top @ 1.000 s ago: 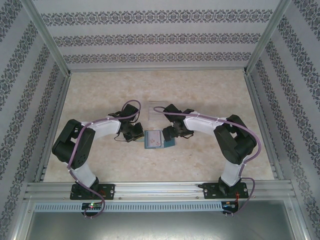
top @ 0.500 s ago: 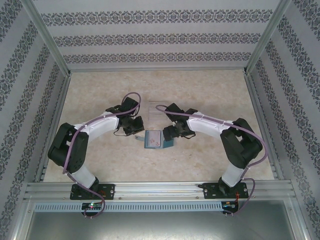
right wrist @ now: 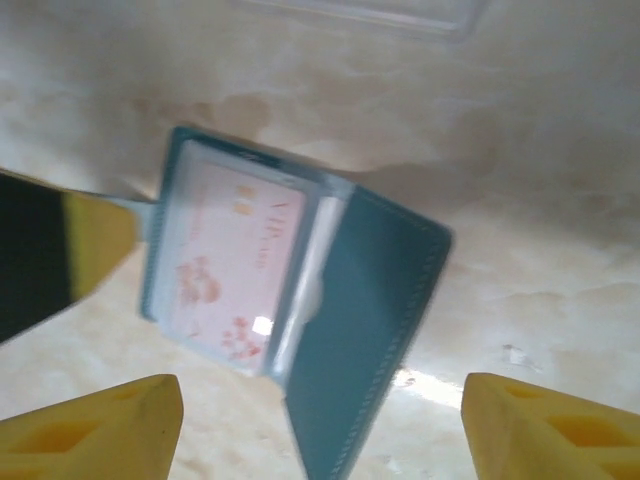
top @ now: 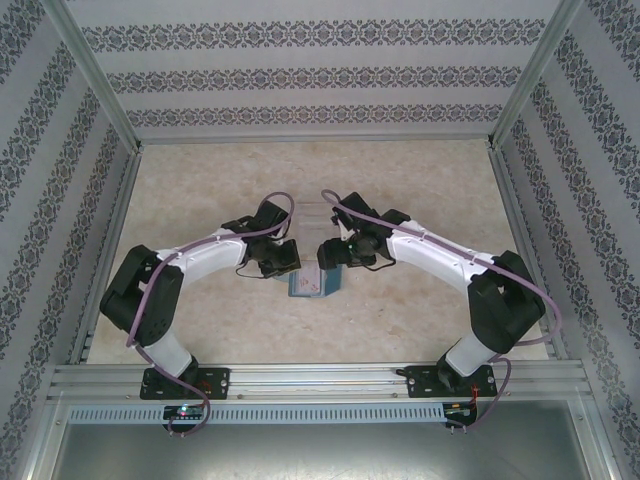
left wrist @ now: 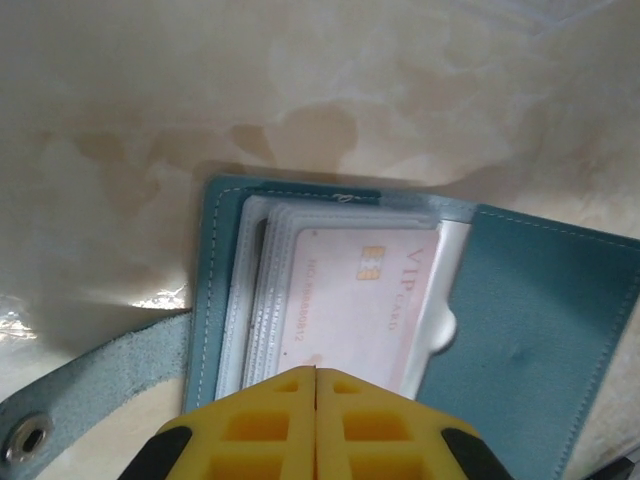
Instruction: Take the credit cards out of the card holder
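"VIP CARD" on credit card (left wrist: 345, 300) in card holder (left wrist: 540, 310)

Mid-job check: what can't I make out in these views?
Left wrist: any cards under the top credit card, hidden by stacked sleeves; near edge of the card holder, behind the left gripper, fingers shut.
Right wrist: card print, motion-blurred.
Top external: sleeves and cards, too small.

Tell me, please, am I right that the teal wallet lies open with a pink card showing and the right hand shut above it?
Not quite: the right wrist view shows the right hand open, fingers wide apart. The teal wallet does lie open with a pink card showing.
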